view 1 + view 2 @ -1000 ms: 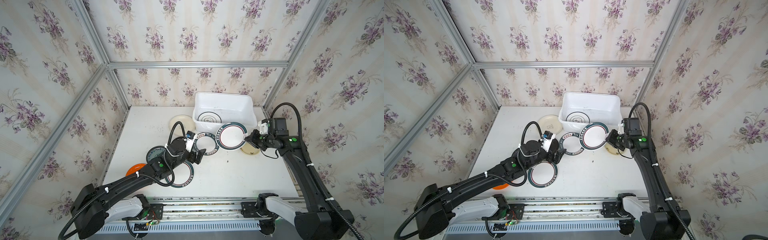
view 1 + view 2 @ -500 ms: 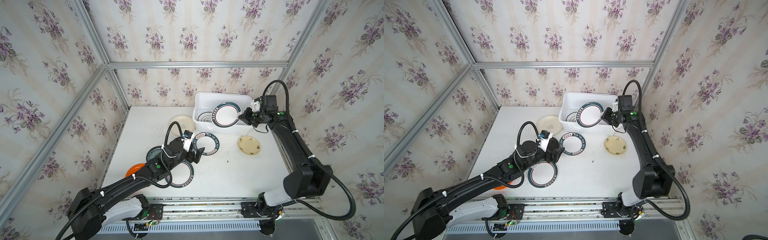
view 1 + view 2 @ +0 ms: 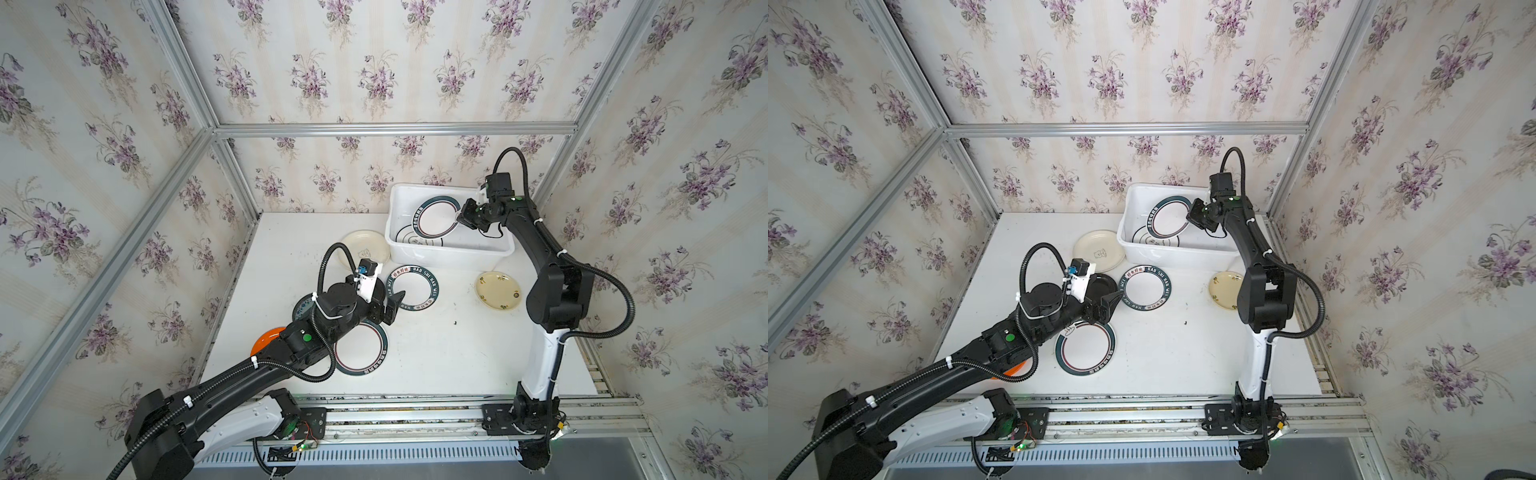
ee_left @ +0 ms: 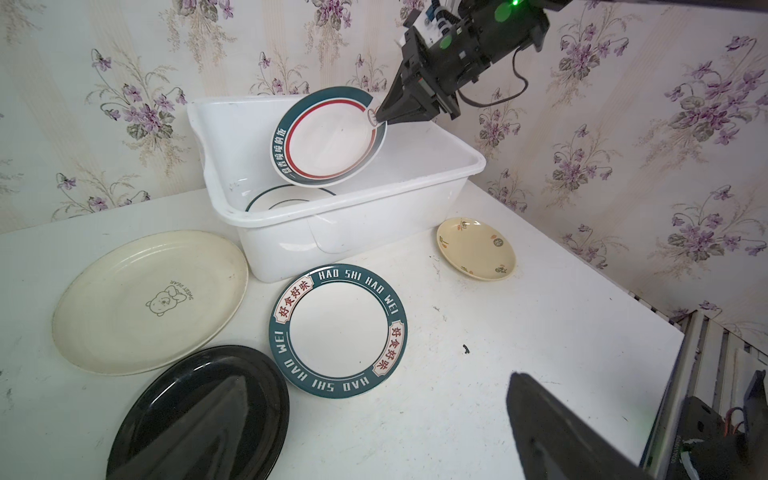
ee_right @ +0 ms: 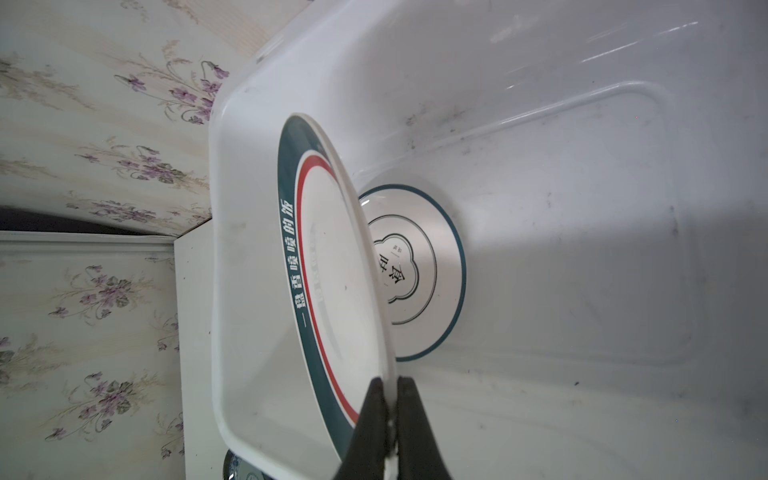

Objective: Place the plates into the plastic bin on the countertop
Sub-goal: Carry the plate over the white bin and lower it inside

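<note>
On the countertop (image 3: 436, 353) sit the bin (image 3: 449, 252) and, flat, a cream plate (image 3: 365, 245), black plate (image 3: 1104, 284), lettered plate (image 3: 415, 289), yellow plate (image 3: 498, 290), ringed plate (image 3: 361, 349) and orange plate (image 3: 268, 338).

A: left gripper (image 3: 392, 305)?
B: jaws wide apart, nothing held. Arm stretched forward, low.
A: right gripper (image 3: 458, 216)?
B: arm raised, reaching to the back. Jaws pinched on a plate (image 3: 434, 218) rim.

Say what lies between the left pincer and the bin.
The lettered plate lies flat between the open left pincer and the bin. Both top views show it, and so does the left wrist view.
</note>
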Available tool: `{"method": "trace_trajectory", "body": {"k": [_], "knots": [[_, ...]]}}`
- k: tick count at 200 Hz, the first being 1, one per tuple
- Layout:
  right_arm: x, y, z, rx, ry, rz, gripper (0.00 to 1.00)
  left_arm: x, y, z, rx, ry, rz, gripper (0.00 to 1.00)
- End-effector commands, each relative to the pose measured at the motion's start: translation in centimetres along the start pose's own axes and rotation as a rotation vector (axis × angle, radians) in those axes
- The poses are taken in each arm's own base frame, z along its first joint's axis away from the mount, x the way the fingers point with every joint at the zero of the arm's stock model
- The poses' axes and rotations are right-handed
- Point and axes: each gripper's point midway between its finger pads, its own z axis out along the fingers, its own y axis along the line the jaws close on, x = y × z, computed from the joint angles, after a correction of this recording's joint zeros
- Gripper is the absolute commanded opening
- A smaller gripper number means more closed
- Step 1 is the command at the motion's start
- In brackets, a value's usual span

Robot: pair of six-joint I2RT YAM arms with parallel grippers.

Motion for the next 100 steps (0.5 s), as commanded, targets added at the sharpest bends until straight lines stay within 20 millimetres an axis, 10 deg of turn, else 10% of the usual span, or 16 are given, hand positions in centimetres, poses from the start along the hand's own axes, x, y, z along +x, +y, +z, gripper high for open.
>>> {"method": "trace_trajectory", "body": {"k": [1,100], "knots": [[-0.6,-0.2,1.8,0.022,-0.010,-0.027,0.00,-0.6,0.4,-0.4,-0.021,-0.019,-0.020,1.00],[2.0,-1.3,8.3,0.117,0.088,-0.045,0.00,-1.0,0.6,-1.1,-0.032,-0.031,-0.014,1.00]]}}
